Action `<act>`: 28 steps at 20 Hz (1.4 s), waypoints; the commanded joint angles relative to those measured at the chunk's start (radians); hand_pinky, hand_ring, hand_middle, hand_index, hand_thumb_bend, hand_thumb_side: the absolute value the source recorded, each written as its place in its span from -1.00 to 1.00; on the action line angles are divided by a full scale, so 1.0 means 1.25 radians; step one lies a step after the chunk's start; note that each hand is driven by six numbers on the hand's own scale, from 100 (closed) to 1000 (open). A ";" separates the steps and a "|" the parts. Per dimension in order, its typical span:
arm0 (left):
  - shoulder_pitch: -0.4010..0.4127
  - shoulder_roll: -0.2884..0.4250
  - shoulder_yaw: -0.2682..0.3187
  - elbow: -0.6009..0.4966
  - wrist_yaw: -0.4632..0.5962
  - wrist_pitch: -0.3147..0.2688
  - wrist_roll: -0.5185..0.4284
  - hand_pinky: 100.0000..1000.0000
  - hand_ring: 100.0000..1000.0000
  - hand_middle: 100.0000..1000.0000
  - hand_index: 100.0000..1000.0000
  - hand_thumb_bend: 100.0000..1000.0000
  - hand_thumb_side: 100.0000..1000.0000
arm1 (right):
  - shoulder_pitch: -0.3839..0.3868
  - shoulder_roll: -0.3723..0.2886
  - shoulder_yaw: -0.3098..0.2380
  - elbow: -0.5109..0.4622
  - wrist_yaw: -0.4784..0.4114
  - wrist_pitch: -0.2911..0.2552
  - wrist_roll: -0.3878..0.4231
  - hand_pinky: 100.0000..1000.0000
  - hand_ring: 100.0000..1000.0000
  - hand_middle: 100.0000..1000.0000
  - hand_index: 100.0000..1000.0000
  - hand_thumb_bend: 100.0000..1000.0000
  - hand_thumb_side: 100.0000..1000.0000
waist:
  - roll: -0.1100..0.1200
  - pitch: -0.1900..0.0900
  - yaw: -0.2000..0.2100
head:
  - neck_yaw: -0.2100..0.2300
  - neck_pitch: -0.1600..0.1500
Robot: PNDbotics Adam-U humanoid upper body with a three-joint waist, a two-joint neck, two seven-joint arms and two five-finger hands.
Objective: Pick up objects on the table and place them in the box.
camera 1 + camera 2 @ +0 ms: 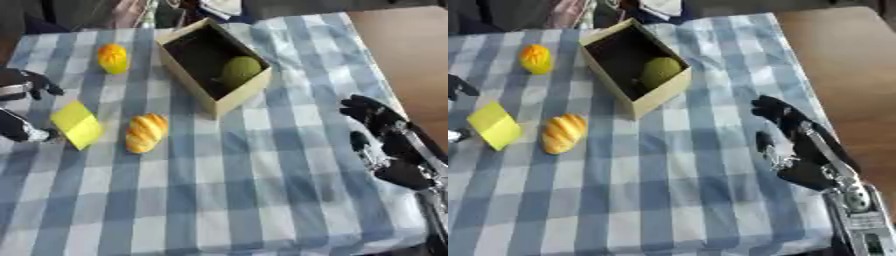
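An open cardboard box [229,98] stands at the upper middle of the checked cloth, with a green round fruit [241,70] inside it. Left of the box lies an orange-yellow fruit [113,58]. Nearer me lie a golden bread loaf [145,132] and a thick yellow block [77,124]. My left hand [24,85] is at the left edge, fingers spread on both sides of the yellow block, not closed on it. At the right, my right hand [378,130] hovers open over the cloth, holding nothing.
The blue-and-white checked cloth [219,200] covers the table, whose bare wooden top [850,55] shows on the right. Dark things and a white item [220,6] lie beyond the far edge.
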 commanded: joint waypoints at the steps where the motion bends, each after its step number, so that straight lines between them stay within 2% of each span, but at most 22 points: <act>1: -0.015 0.014 0.001 0.005 -0.007 -0.007 -0.006 0.58 0.54 0.64 0.83 -0.32 -0.22 | -0.010 -0.006 -0.001 -0.008 -0.003 -0.001 0.003 1.00 0.80 0.76 0.90 -1.00 -0.40 | -0.010 -0.021 -0.002 | 0.003 0.003; 11: -0.026 -0.003 -0.012 0.023 -0.021 -0.003 -0.020 0.61 0.58 0.71 0.86 -0.26 -0.10 | -0.009 -0.006 -0.001 -0.009 -0.003 0.000 0.004 1.00 0.80 0.76 0.90 -1.00 -0.40 | -0.006 -0.020 -0.007 | 0.003 0.003; 22: -0.029 -0.023 -0.023 0.039 -0.043 0.012 0.013 0.58 0.56 0.76 0.89 -0.30 -0.12 | -0.009 -0.005 -0.002 -0.009 -0.002 0.001 0.003 1.00 0.80 0.76 0.90 -1.00 -0.40 | -0.007 -0.019 -0.009 | 0.002 0.003; 28: -0.029 -0.022 -0.009 0.015 -0.031 0.018 0.053 0.58 0.56 0.78 0.90 -0.37 -0.18 | -0.009 -0.005 -0.003 -0.008 -0.002 0.001 0.003 1.00 0.80 0.76 0.90 -1.00 -0.40 | -0.008 -0.019 -0.008 | 0.001 0.003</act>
